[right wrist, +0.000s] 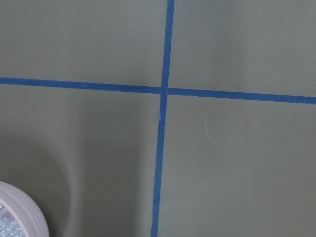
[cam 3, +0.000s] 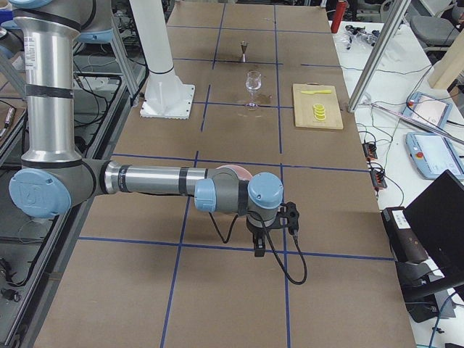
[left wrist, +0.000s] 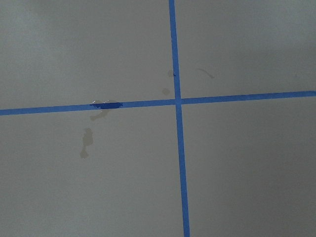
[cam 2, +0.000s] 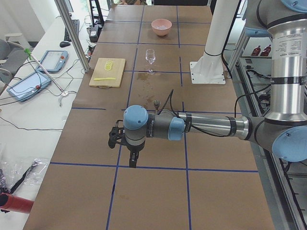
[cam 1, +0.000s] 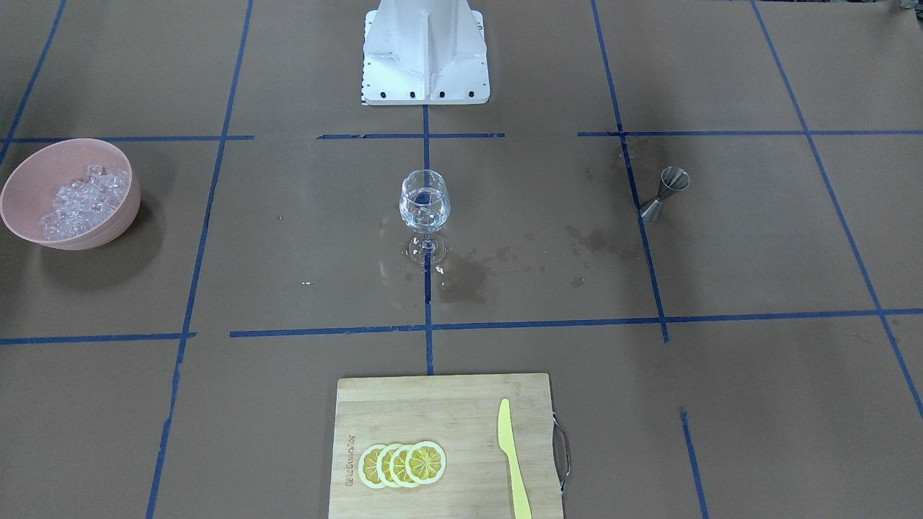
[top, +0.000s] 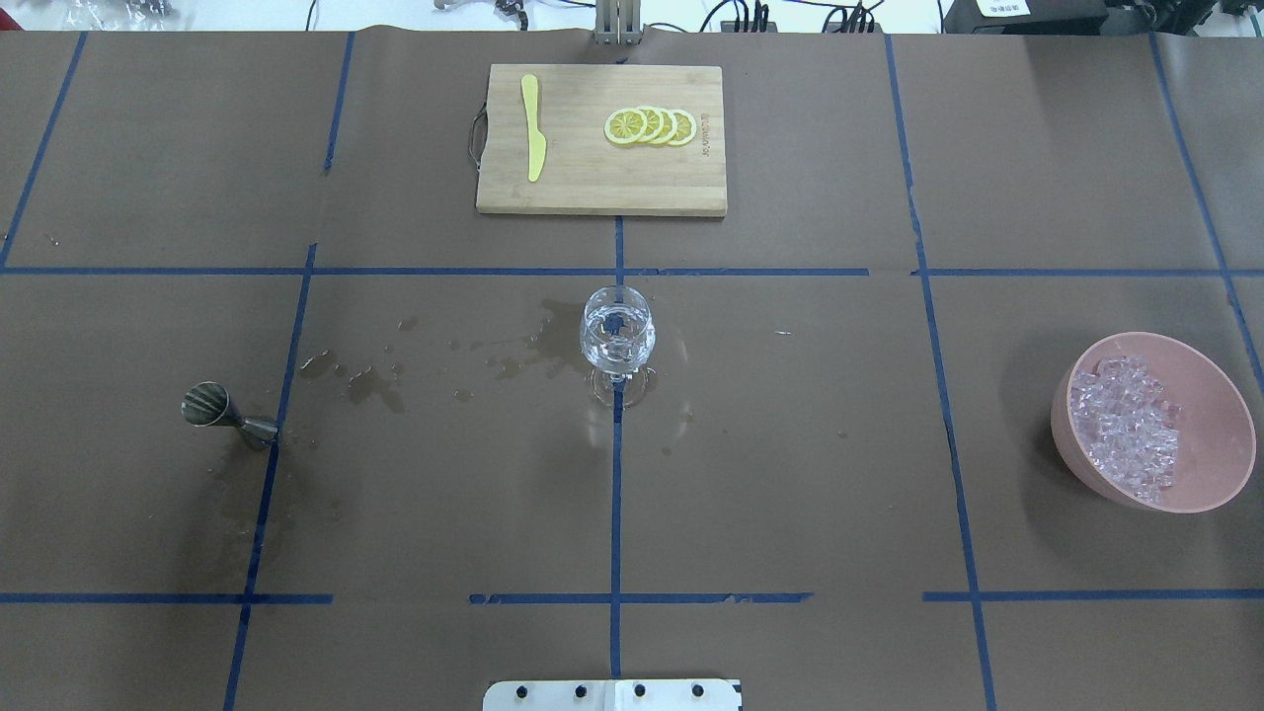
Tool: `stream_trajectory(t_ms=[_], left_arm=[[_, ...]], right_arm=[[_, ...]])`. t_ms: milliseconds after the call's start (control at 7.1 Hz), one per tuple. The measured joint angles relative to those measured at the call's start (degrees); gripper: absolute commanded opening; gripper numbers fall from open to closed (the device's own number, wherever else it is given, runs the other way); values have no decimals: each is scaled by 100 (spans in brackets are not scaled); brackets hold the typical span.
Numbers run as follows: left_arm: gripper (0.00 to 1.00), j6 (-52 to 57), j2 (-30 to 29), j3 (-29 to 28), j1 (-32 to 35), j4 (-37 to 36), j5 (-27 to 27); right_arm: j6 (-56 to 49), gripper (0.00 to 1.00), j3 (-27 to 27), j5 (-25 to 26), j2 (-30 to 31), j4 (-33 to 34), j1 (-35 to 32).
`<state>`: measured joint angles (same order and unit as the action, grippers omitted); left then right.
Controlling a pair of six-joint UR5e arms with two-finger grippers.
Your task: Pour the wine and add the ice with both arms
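Over table (cam 2: pixel 158 201) ends: left arm (cam 2: pixel 206 125), right arm (cam 3: pixel 152 179) stretched horiz., low.

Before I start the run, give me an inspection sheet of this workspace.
Surface: brown paper with blue tape grid; wet stains near the wine glass.
Job's things: wine glass upright at centre; ice heaped in pink bowl; metal jigger upright on robot's left.
Clutter: cutting board with lemon slices and yellow knife.
Grippers: left gripper and right gripper hang above table; fingers' state cannot be told.
Cables: black cable loops from right wrist.
Surroundings: tablets on side bench.
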<state>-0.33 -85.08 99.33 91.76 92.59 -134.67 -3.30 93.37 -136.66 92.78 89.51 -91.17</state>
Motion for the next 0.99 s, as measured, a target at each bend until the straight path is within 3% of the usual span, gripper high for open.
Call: stream_trajectory(t_ms=[986], left_arm=[[100,-388,0,-2,0,10,-10]], right_arm=[[12,100,14,-72,-49,-12,-65]])
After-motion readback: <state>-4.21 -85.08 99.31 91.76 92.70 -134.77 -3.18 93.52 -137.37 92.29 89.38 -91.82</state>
